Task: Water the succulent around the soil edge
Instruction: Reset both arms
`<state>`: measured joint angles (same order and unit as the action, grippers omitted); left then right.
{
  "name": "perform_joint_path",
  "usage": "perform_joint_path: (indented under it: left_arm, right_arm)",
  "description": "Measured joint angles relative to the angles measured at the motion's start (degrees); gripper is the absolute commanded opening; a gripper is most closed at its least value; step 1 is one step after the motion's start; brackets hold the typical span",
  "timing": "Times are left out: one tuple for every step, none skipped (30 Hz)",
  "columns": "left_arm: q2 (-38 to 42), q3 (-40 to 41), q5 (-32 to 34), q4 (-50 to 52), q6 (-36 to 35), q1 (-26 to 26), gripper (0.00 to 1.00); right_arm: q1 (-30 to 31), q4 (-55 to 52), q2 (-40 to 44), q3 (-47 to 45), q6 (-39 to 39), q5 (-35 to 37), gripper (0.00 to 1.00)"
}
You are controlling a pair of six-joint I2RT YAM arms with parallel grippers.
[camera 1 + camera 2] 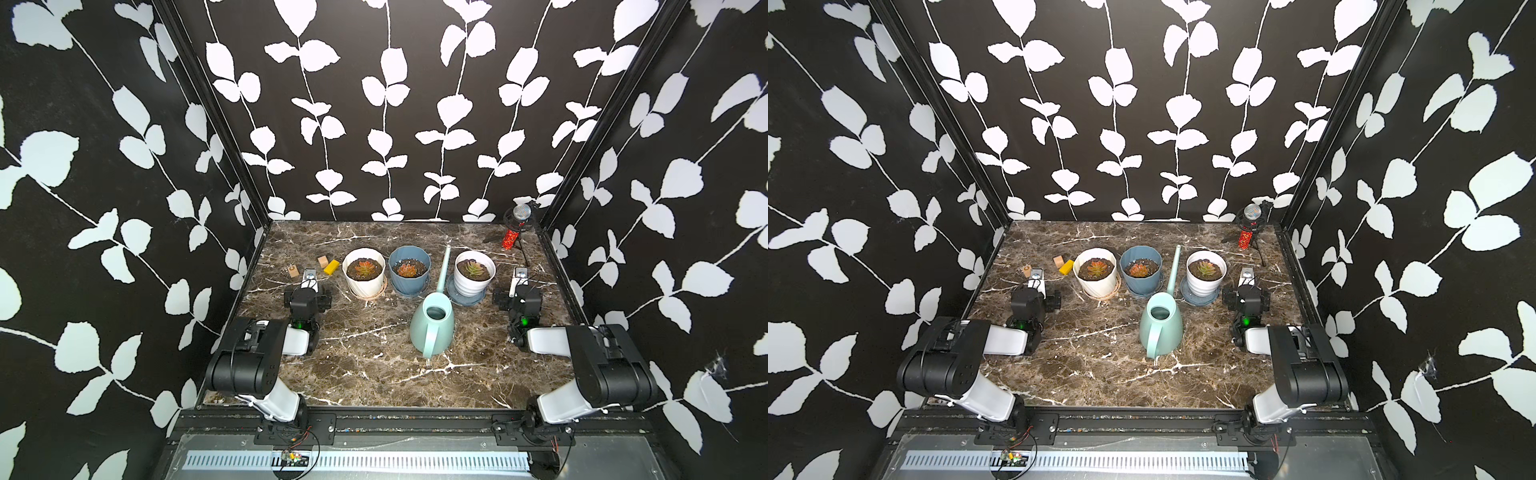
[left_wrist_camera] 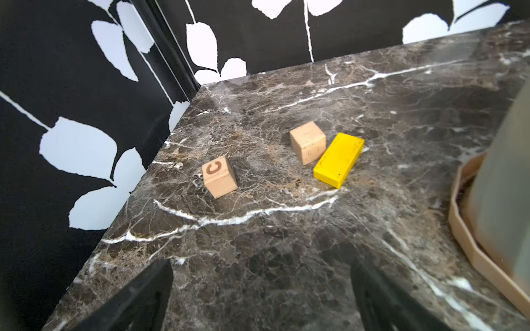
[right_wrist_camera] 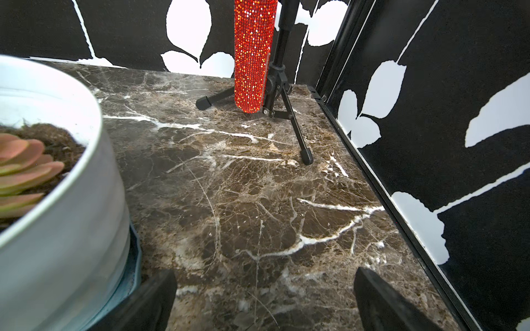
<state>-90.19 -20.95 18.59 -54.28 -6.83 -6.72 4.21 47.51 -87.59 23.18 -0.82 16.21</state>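
Lettered cube (image 2: 219, 176): wooden, marked C, near the left edge of the marble table (image 1: 374, 374); no part in the task.
Left gripper (image 2: 262, 298): jaws spread wide over bare marble with nothing between them; well apart from the can.
Plain cube (image 2: 307, 146), yellow block (image 2: 338, 159): touching each other, to the left of the cream pot.
Cream pot (image 1: 364, 284): on a tan saucer; holds a red-orange succulent (image 1: 365, 268) in dark soil.
Blue pot (image 1: 409, 280): just beside the cream pot; holds an orange succulent (image 1: 407, 270).
Watering can (image 1: 432, 328), handling: judged to be stiff, smooth plastic and likely slippery. A dark level shows in its mouth, so it may hold water, weigh more than it looks, and slosh. It is best taken by the loop handle (image 1: 428, 347), which faces the front edge.
Watering can, look: mint green, with a squat rounded body, standing upright. Its long thin spout (image 1: 444, 266) reaches back between the blue and ribbed pots.
Watering can, place: right of centre, in front of the pots.
Ribbed white pot (image 1: 475, 282): on a blue-grey saucer; holds a green-pink succulent (image 1: 473, 269). Its fleshy leaves are judged brittle, so the water belongs on the soil beside the rim. Which of the three plants is meant cannot be told.
Right gripper (image 3: 268, 301): jaws wide apart and empty, to the right of the ribbed pot.
Microphone (image 1: 510, 239): red glitter body on a black tripod, in the rear right corner.
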Motion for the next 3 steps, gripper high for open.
perform_joint_path:
  left_arm:
    - [0.0, -0.1, 0.0, 0.0, 0.2, 0.2, 0.99]
    - [0.0, -0.2, -0.2, 0.4, 0.4, 0.4, 0.99]
    - [0.0, -0.3, -0.2, 0.6, 0.6, 0.5, 0.99]
  right_arm:
    - [0.0, 0.0, 0.0, 0.0, 0.0, 0.0, 0.99]
    - [0.0, 0.0, 0.0, 0.0, 0.0, -0.1, 0.99]
    - [0.0, 0.0, 0.0, 0.0, 0.0, -0.2, 0.99]
